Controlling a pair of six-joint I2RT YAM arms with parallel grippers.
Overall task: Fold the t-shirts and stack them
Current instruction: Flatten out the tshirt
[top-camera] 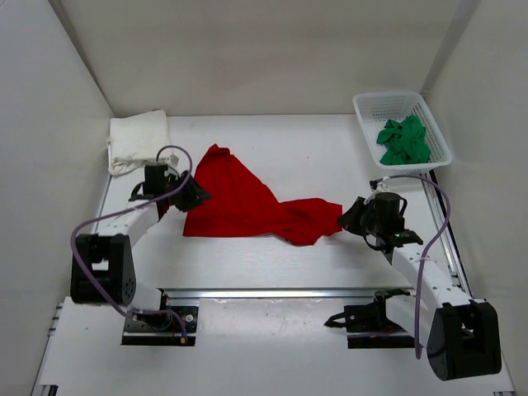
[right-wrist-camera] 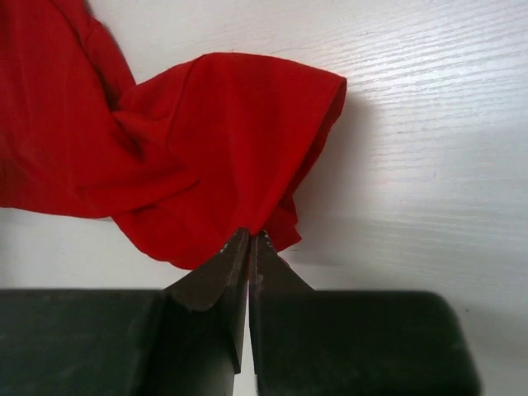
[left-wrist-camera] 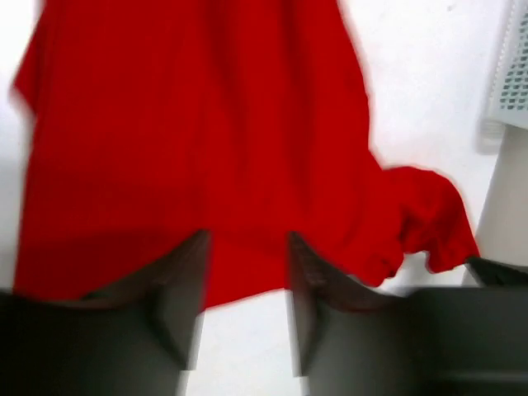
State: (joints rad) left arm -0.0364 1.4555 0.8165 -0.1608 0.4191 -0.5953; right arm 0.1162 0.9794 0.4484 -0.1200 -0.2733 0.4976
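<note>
Red t-shirt lies crumpled, half spread, in middle of table. Left arm bent, reaching forward. Left claw sits at shirt's left edge, fingers apart, holding nothing. Right arm reaches forward and inward. Right claw is pinched tight on shirt's right end. White t-shirt sits folded at far left corner. Green t-shirt is bunched in basket.

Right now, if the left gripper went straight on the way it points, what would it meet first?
The red t-shirt. The left gripper is open with the shirt's near edge right at its tips, so it would push into that cloth almost at once, though depth is unclear.
</note>
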